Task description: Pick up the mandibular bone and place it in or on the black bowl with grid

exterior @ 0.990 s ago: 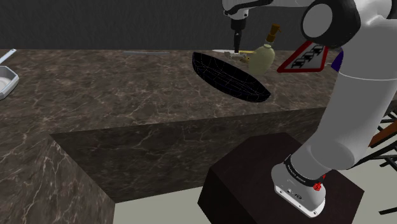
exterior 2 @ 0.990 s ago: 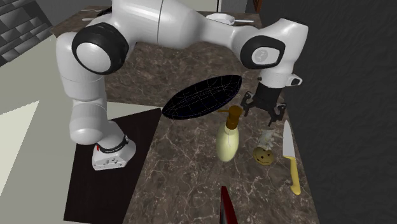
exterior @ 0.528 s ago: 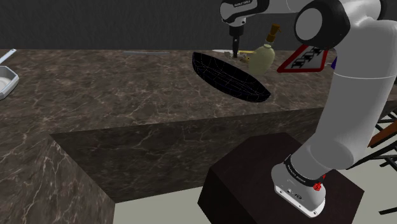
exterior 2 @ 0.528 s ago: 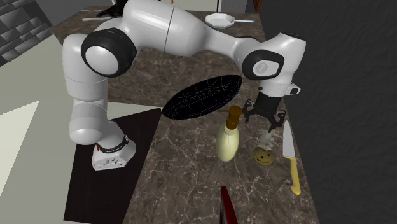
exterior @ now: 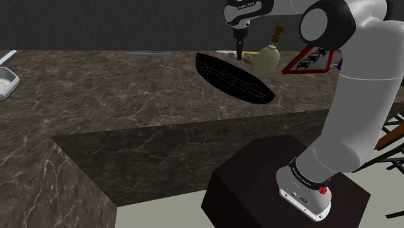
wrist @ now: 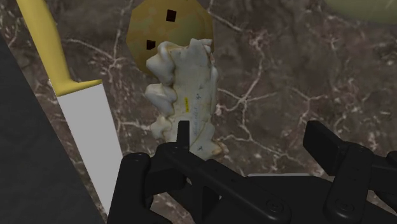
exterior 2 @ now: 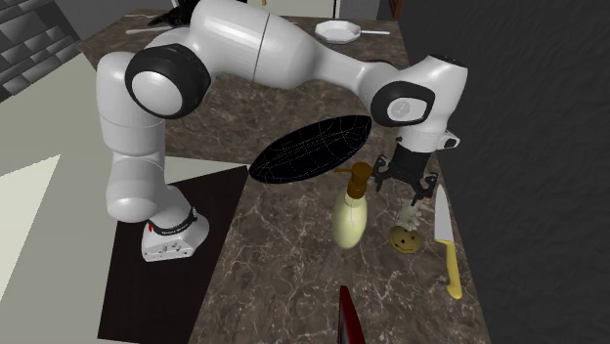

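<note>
Zero steps complete; we see fingers (wrist: 326, 145) spread open above mandibular bone (wrist: 184, 95) on desk (exterior 2: 293, 254); nothing gripped; grasp, lift, transfer to black bowl (exterior 2: 311, 149) remain, we judge.

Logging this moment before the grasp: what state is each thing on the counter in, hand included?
mandibular bone: lying loose, not held
hand: open, holding nothing
black bowl: empty
knife: lying flat
bottle: upright
cookie: lying flat
</note>
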`<action>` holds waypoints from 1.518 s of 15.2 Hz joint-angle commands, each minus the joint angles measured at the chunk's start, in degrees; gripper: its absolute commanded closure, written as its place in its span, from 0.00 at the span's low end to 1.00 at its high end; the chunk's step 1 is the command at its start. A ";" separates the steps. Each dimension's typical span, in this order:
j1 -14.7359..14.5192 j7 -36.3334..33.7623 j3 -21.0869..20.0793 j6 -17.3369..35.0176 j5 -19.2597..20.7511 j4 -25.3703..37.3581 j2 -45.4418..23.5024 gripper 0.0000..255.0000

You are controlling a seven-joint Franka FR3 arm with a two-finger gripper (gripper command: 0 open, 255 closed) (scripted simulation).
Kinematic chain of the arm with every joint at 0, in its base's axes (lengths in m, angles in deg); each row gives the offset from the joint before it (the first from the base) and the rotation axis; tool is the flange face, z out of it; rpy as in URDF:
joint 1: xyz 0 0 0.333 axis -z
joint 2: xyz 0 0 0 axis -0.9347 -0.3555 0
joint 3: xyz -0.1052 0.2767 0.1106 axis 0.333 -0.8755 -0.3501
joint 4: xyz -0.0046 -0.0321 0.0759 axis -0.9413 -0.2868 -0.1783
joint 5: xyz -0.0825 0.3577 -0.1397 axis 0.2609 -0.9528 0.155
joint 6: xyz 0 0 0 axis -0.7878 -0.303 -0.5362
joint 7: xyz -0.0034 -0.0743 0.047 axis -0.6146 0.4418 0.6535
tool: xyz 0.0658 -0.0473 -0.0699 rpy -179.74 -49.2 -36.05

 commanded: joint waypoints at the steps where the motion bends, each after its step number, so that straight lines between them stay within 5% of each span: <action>1: 0.00 0.00 0.00 0.00 0.00 0.00 0.00 0.00; 2: 0.00 0.00 0.00 0.00 0.00 0.00 0.00 1.00; 11: 0.00 0.00 0.00 0.00 0.00 0.00 0.00 1.00; 12: 0.00 0.00 0.00 0.00 0.00 0.00 0.00 0.00; 17: 12.47 7.96 -1.26 -6.24 -16.98 12.64 -5.70 0.00; 23: 12.54 8.31 -1.58 -2.69 -17.48 9.37 -6.04 0.00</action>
